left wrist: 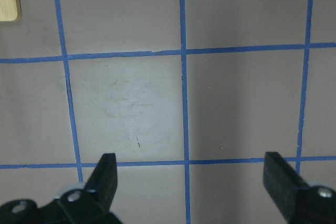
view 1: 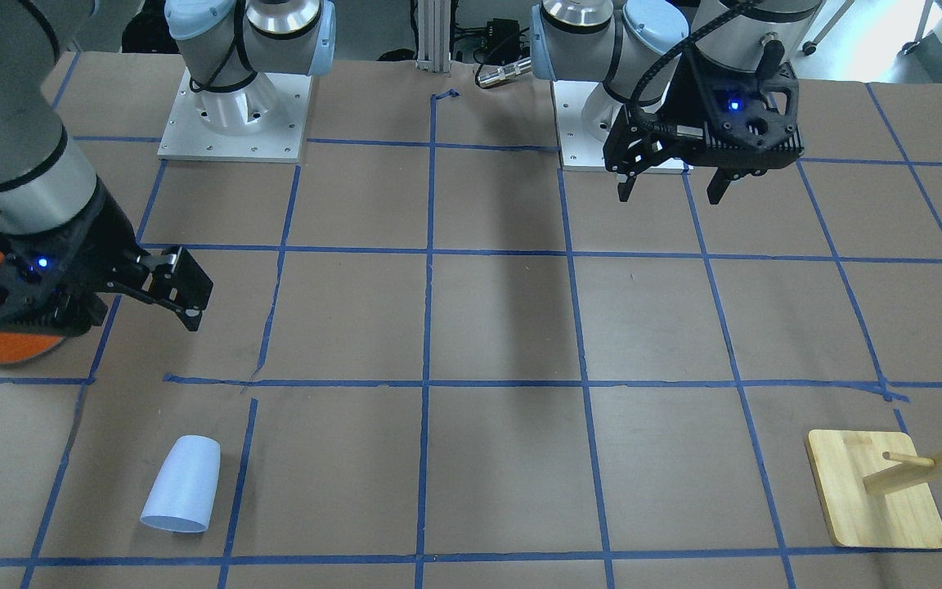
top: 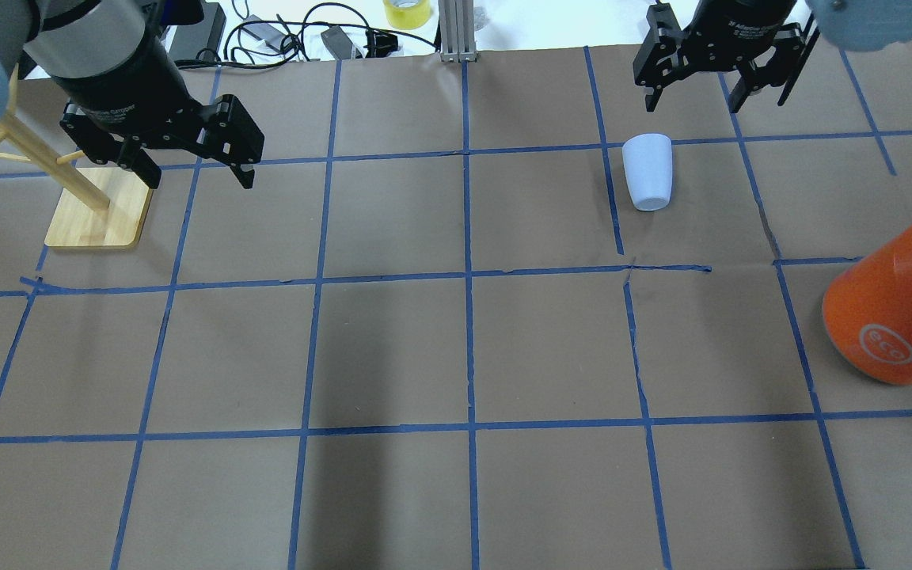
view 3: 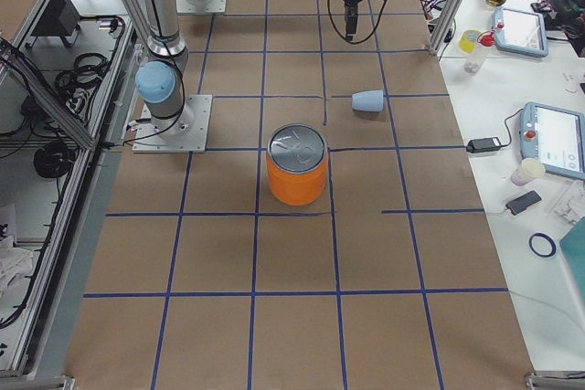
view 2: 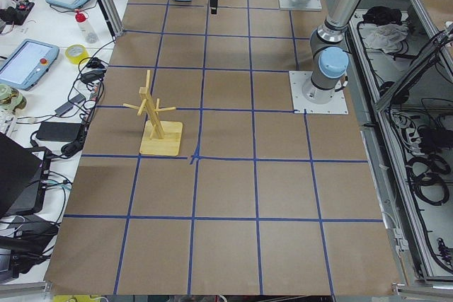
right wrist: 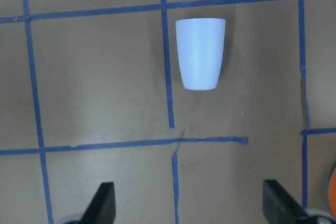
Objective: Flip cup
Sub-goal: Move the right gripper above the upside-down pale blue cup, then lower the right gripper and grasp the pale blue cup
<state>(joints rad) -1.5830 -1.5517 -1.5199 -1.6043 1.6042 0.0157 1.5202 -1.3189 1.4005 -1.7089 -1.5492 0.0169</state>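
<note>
The jaws on the right arm (view 1: 13,155) were held wide open, with nothing between them. They were hung above the desk (top: 456,356). In the right wrist view the cup (right wrist: 200,53) was seen ahead of them and was not touched. The cup was laid on its side on the desk, close to a blue tape line (right wrist: 167,77). Its wide mouth was turned away from the robot.

The jaws on the left arm (top: 92,32) were opened wide too, and nothing was held in them. They were kept well apart from the cup. A wooden mug tree (top: 100,218) was stood near them. A big orange can (top: 891,317) was stood on the right arm's side, near the cup but not touching it.

The cup had not been flipped yet. It looked light and round, so it could be rolled away if it were bumped by one finger first. It could be squeezed out and dropped if it were pinched at the thin end. The orange can could be knocked if the arm were swung wide.
</note>
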